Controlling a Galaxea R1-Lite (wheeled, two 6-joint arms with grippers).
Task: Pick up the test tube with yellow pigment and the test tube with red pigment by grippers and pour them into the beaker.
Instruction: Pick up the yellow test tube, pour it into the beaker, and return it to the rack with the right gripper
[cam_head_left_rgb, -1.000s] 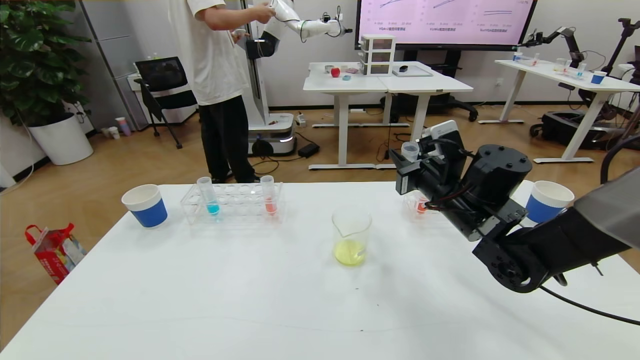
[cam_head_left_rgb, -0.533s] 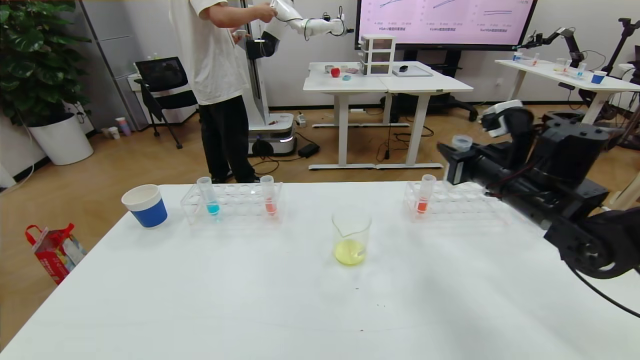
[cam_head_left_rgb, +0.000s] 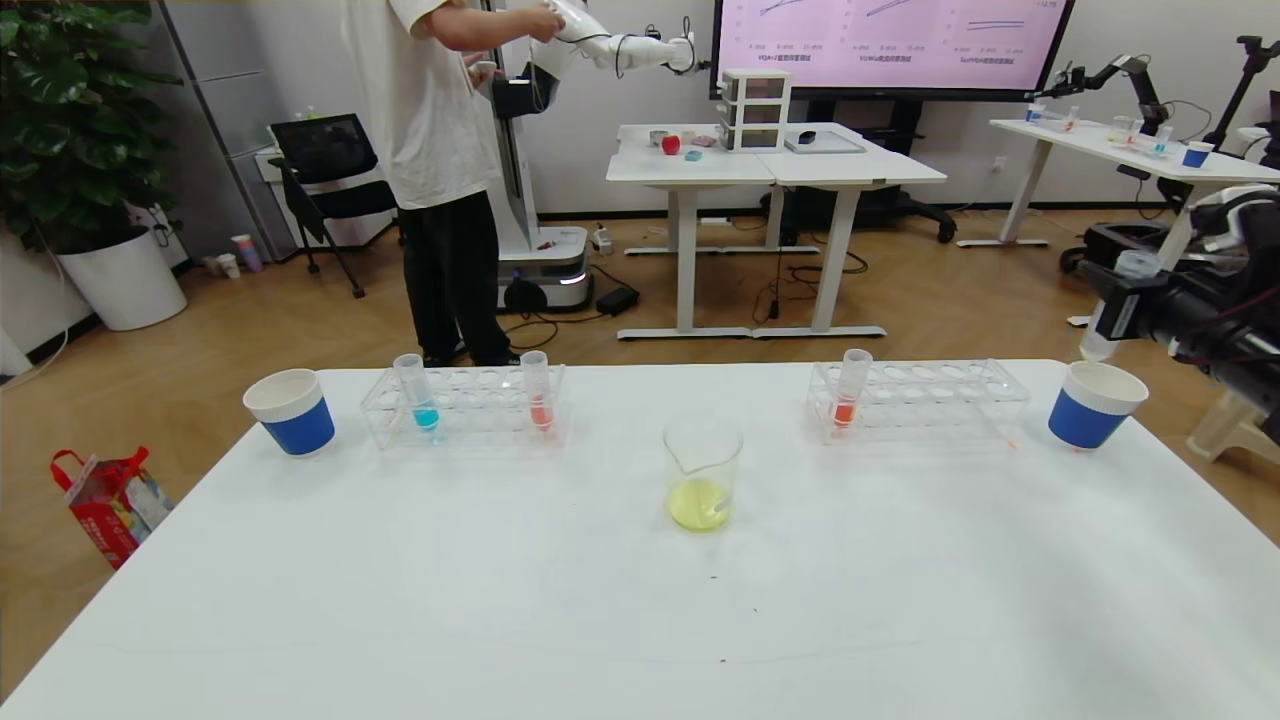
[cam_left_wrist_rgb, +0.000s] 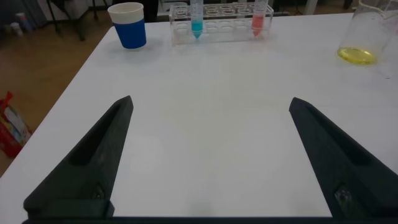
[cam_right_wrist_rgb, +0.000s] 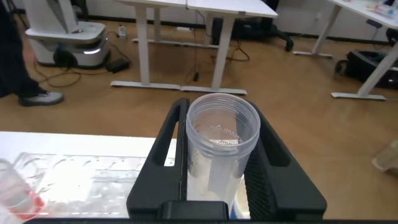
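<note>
Left gripper: seen only in the left wrist view, low in the frame over bare table; the two black fingers are spread wide with nothing between them. It is judged to be parked, since no tube lies near it.

Table: the white top fills the lower half of the head view.

Beaker: set at the centre of the head view, upright, apart from both racks, with a shallow pool of yellow liquid at the bottom. The yellow pour is judged done, as yellow shows here and nowhere else.

Left rack: centre left in the head view, behind the beaker; a blue tube and a second red tube are stood upright in it.

Right rack: centre right; the red test tube is stood upright at the rack's left end, untouched. It is judged to be the next tube to be fetched.

Paper cups: one blue-and-white cup at the far left, another at the far right beside the right rack.

Right gripper: at the right edge of the head view, above and behind the right cup. Its fingers are closed on a clear tube, seen open-mouthed and seemingly emptied in the right wrist view. The tube is judged to be held over the cup for discarding.

Background: a person stands at the upper left.
</note>
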